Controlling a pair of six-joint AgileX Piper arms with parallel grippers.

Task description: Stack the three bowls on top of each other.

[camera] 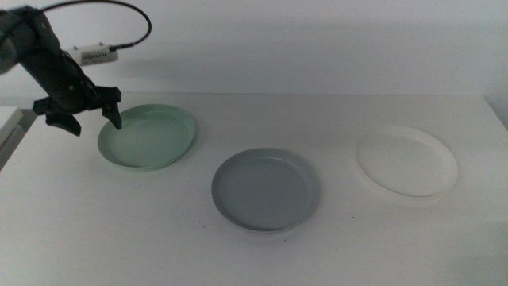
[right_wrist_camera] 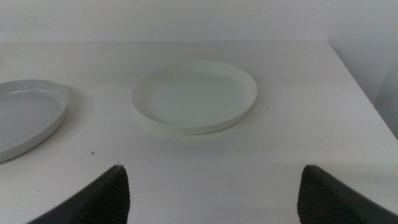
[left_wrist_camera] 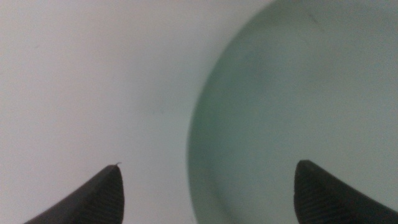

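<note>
The mint green bowl (camera: pixel 148 136) sits at the left of the table. My left gripper (camera: pixel 97 121) is open just above its left rim, one jaw over the bowl and one outside; the left wrist view shows the rim (left_wrist_camera: pixel 194 134) between the jaws. The grey bowl (camera: pixel 264 190) lies in the middle, also at the edge of the right wrist view (right_wrist_camera: pixel 25 118). The white bowl (camera: pixel 406 160) lies at the right and shows in the right wrist view (right_wrist_camera: pixel 194 96). My right gripper (right_wrist_camera: pixel 208 193) is open, waiting out of the middle view, well short of the white bowl.
The white table (camera: pixel 333 246) ends at its right edge (camera: pixel 498 111) near the white bowl. A black cable and a white connector (camera: pixel 99 55) hang from the left arm at the back left.
</note>
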